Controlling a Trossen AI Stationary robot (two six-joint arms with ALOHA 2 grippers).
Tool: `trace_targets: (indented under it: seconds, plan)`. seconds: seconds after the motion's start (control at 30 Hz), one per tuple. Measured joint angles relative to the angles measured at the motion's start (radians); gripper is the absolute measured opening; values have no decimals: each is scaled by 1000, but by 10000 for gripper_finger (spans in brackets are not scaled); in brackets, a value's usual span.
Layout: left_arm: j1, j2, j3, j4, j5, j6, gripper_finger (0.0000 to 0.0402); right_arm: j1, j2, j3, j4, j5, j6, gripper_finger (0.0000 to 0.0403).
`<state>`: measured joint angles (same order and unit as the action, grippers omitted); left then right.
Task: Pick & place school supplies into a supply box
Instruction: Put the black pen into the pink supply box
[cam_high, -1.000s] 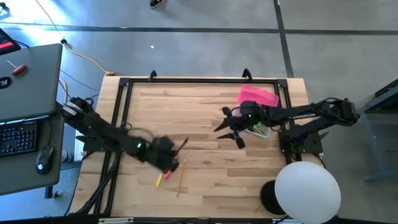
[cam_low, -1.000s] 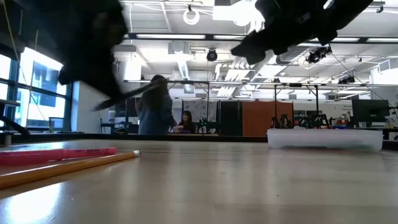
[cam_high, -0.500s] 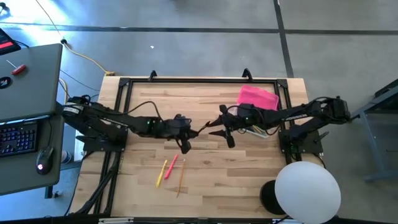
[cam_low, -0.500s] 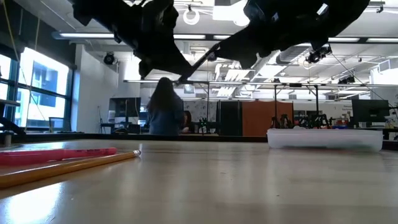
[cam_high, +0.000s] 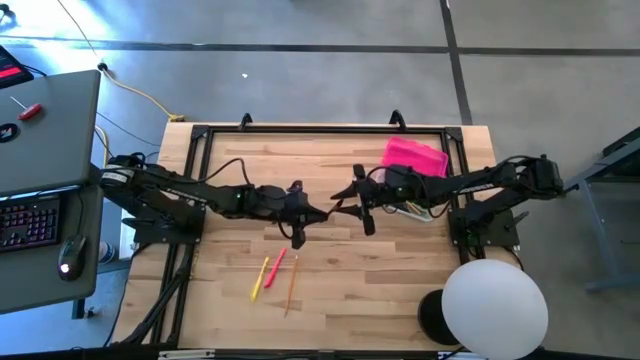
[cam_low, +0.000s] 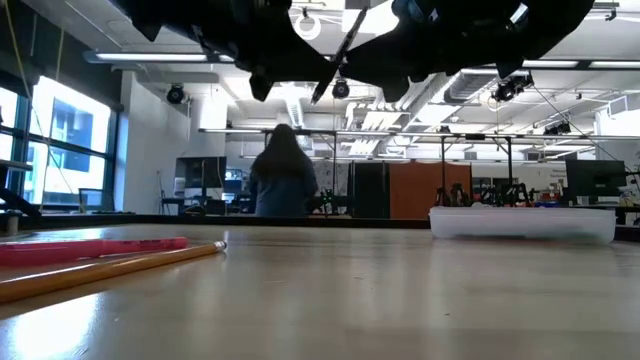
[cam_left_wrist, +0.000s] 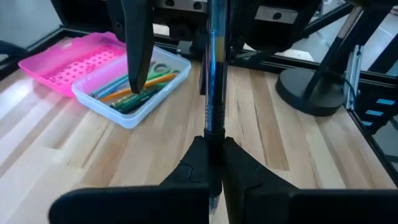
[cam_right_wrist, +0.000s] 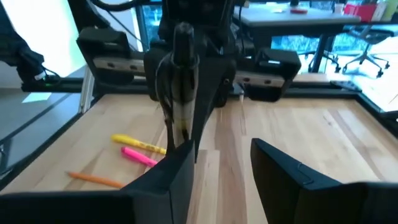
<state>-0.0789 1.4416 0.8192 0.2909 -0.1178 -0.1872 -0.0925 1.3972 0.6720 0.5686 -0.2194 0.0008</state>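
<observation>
Dark pen (cam_left_wrist: 214, 81), one: pinched in left gripper (cam_left_wrist: 211, 152), mid-frame high view. Right gripper (cam_high: 352, 205): spread, facing it. Loose on table (cam_high: 400, 270): three, yellow (cam_high: 259, 278), pink (cam_high: 277, 262), orange (cam_high: 292, 285). Box (cam_left_wrist: 134, 99), one, upper right.

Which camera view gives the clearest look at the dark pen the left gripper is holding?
The left wrist view: the thin dark pen stands close up, clamped in the left gripper. The right wrist view shows it upright, foreshortened. The high view shows a sliver; the low view, a dark silhouette.
</observation>
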Motion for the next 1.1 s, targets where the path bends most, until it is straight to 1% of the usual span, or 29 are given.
trace_targets:
  seconds: [0.17, 0.3, 0.47, 0.67, 0.77, 0.83, 0.93, 1.1]
  plan:
    - [20, -1, 0, 28, 15, 11, 43, 1, 0, 0, 28, -27, 2, 138]
    - [35, -1, 0, 63, 61, 30, 42, 5, -1, 0, 28, -37, 2, 138]
    - [34, -1, 0, 68, 52, 34, 45, 7, -1, 0, -17, -49, -3, 138]
    - [43, -1, 0, 66, 30, 33, 46, 9, -1, 0, 8, -86, -6, 138]
    - [55, -1, 0, 73, 44, 33, 46, 9, -1, 0, 40, -48, -3, 138]
    - [62, 0, 0, 78, 78, 33, 46, 9, -1, 0, 44, -18, -6, 138]
    - [60, 0, 0, 90, 105, 26, 46, 8, -1, 0, 50, -36, -9, 138]
    - [60, 0, 0, 104, 120, 27, 46, 9, 9, 0, 115, -60, -8, 138]
